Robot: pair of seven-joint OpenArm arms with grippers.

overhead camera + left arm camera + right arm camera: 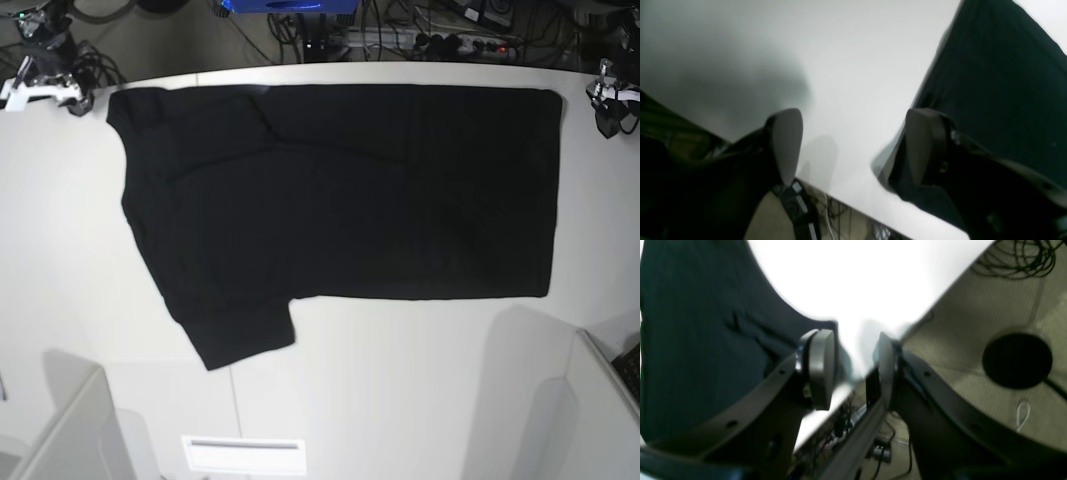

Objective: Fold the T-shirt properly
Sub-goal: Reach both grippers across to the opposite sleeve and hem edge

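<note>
The black T-shirt (350,190) lies flat on the white table (400,400), plain side up, with a sleeve (240,335) sticking out toward the near left. My left gripper (855,113) is open and empty at the table's far edge. Its right finger (927,143) is just beside a corner of the T-shirt (1000,83). My right gripper (853,336) is also open and empty, its left finger (820,366) next to the edge of the T-shirt (690,340). From the base, the left gripper (610,100) and the right gripper (40,90) show only partly at the far corners.
Cables and a power strip (450,40) lie beyond the table's far edge. On the floor are a black round base (1017,360) and a coil of cable (1017,256). Grey panels (70,430) stand at the near corners, and a white label (243,452) sits at the front edge.
</note>
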